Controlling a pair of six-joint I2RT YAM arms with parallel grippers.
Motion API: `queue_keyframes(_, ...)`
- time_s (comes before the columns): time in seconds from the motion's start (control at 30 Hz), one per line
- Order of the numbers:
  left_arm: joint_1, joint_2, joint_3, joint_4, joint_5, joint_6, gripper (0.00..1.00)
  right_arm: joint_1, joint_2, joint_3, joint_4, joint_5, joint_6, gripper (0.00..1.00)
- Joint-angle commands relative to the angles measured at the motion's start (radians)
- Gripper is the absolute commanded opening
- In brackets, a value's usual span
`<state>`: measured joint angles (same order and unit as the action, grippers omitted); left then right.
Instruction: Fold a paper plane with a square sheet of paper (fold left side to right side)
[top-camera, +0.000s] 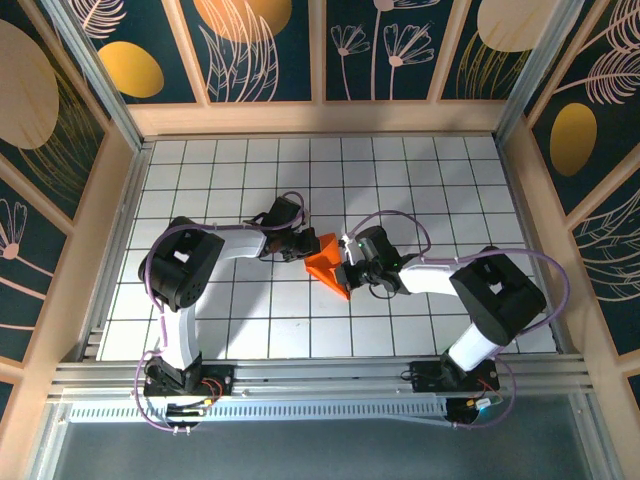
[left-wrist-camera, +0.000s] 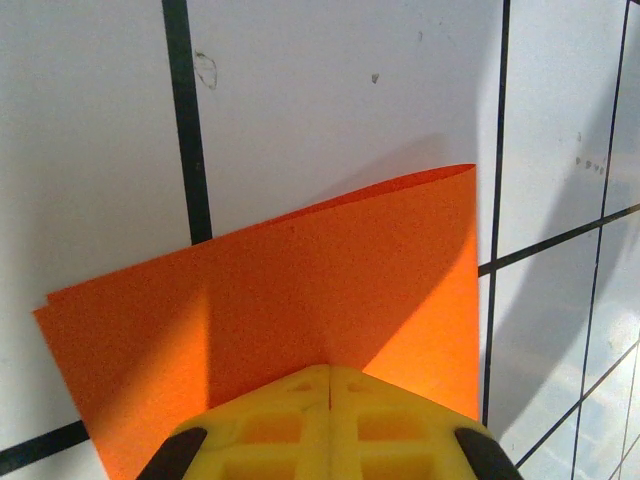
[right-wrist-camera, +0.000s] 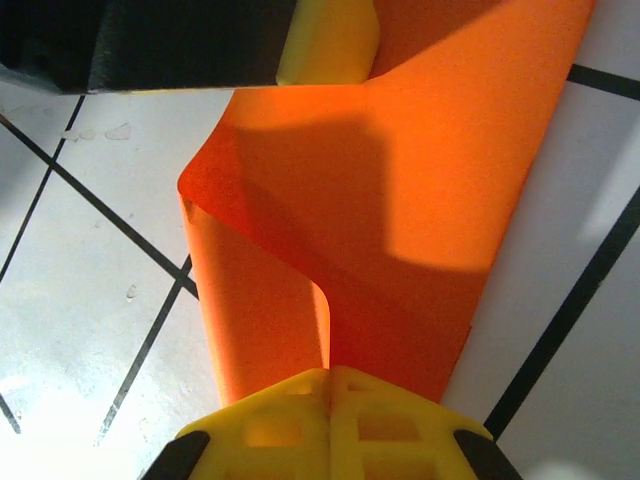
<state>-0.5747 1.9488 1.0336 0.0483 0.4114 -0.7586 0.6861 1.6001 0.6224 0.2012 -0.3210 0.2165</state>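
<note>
**Position.** The square sheet of paper sits mid-bench, between the two arms. It is partly raised and doubled over on itself in a loose curl. No sharp crease is visible along the bend.

**Left pincer**: jaws fully closed, nipping one margin of the sheet. In the left wrist view, two layers of orange lie offset just beyond its yellow fingertips.

**Right pincer**: jaws fully closed on the opposite margin. In the right wrist view, the rolled edge runs straight into the seam between the fingertips.

**Handling (judgement).**
- The material is very light, thin and limp, and bows under its own weight.
- It will likely slide on the smooth bench.
- It will probably take a permanent crease wherever it is pressed.
- Opposed pulling by both pincers risks a tear or a stray wrinkle.

**Grip points (judgement).** Take hold at edges or corners with a shallow pinch. Keep slack between the two holds. Align the edges before flattening the bend
</note>
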Motion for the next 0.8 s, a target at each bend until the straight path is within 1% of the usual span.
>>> queue_keyframes(0.0, -0.005, 0.055, -0.009, -0.070, -0.046, 0.022, 0.04, -0.010, 0.012, 0.033, -0.014, 0.023, 0.005, 0.00)
queue_keyframes(0.77, -0.007, 0.060, -0.011, -0.067, -0.046, 0.021, 0.04, -0.013, 0.047, 0.045, -0.017, 0.026, 0.002, 0.00)
